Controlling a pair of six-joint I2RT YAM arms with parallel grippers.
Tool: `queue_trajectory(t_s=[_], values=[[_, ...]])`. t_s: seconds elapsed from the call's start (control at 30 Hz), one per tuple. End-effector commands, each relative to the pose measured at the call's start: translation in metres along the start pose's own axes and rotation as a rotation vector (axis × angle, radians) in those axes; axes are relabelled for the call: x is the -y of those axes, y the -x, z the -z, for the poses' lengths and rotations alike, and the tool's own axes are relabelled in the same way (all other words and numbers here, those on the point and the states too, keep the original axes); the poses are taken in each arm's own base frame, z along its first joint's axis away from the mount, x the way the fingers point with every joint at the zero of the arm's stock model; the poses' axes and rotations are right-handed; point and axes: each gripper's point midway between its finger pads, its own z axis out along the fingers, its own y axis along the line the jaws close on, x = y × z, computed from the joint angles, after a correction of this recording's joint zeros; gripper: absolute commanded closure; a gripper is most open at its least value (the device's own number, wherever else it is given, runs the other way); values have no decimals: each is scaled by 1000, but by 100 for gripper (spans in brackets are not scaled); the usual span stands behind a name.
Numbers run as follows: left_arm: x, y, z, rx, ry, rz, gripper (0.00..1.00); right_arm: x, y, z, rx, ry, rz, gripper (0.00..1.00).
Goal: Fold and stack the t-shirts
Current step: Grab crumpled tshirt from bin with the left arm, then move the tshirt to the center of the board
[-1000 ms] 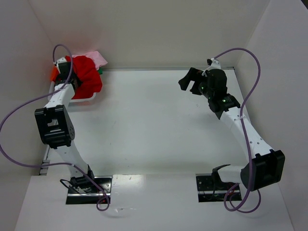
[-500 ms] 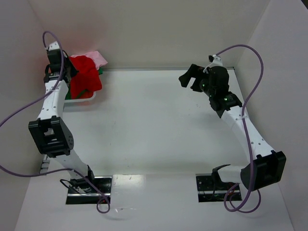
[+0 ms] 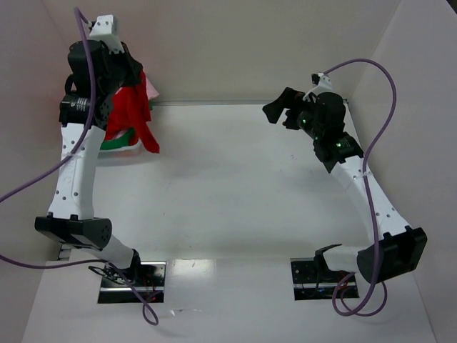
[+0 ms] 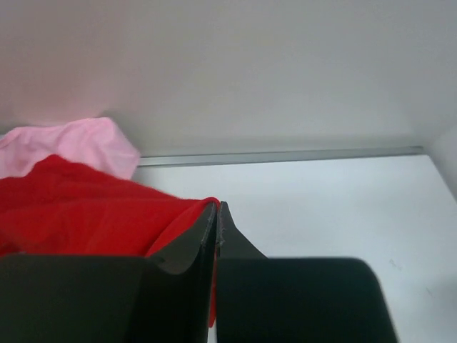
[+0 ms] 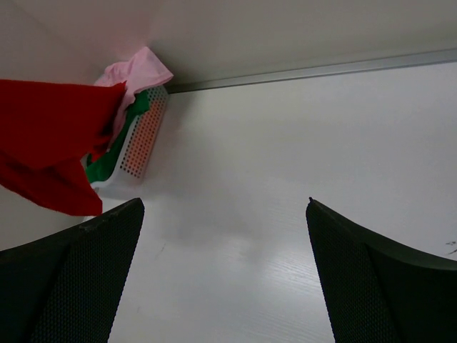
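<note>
Top external, starting at the far left: shows the left arm (image 3: 75,171) reaching up along the side wall, its wrist housing covering its own fingers; leaves the grip to the left wrist view, with the left gripper (image 4: 217,214) pressed together, jaws meeting on a fold of the red t-shirt (image 3: 132,114). Hangs the red t-shirt in the air at the far-left corner, one end drooping down over the white basket (image 3: 118,148); cannot tell whether that end touches the basket. Hides most of the basket from above, behind the red cloth and the arm.

Right wrist view, same corner: gives the basket's perforated wall, just beside the back wall; pink t-shirt (image 5: 139,68) spilling over the top edge, green t-shirt (image 5: 114,157) over the near corner, orange t-shirt (image 5: 138,146) seen only through the holes.

Middle: bare white table (image 3: 228,186), well apart from all the cloth.

Right side: right gripper (image 5: 225,271) held above the far part of the table, pointed toward the basket; jaws spread wide, holding nothing; purple cable (image 3: 382,107) looping behind the right arm.
</note>
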Motion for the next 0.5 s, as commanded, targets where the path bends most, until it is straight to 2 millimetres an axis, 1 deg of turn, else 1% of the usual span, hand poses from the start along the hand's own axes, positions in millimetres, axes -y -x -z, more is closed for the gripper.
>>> queue_trajectory(t_s=[0.0,0.03,0.07,0.1,0.13,0.17,0.2,0.23,0.27,0.3,0.33,0.37,0.4,0.43,0.47], values=[[54,37,31,79,-229,-10,100,-31,37,19,93,90,5,0],[71,38,38,71,-309,-16,100,-38,36,23,85,125,9,0],[87,48,50,85,-392,-11,100,-41,33,23,75,152,11,0],[109,47,62,62,-529,-5,100,-47,32,26,75,187,26,0],[117,53,72,69,-575,4,100,-54,31,32,77,226,33,0],[132,55,75,69,-626,15,100,-64,27,38,62,290,35,0],[144,67,84,105,-666,-1,100,-65,16,40,43,313,18,0],[149,71,86,115,-674,6,100,-77,27,53,97,372,34,0],[156,72,85,117,-692,4,100,-85,23,60,95,414,35,0],[161,76,86,127,-705,1,100,-86,16,61,93,424,36,0],[172,77,92,118,-753,15,100,-92,20,66,106,444,32,0],[176,84,95,137,-779,5,100,-99,13,69,93,464,33,0],[182,86,99,135,-806,13,100,-100,13,68,100,453,29,0],[184,90,101,146,-819,7,100,-102,12,68,100,455,27,0],[188,86,100,126,-847,12,100,-110,9,73,103,481,32,0]])
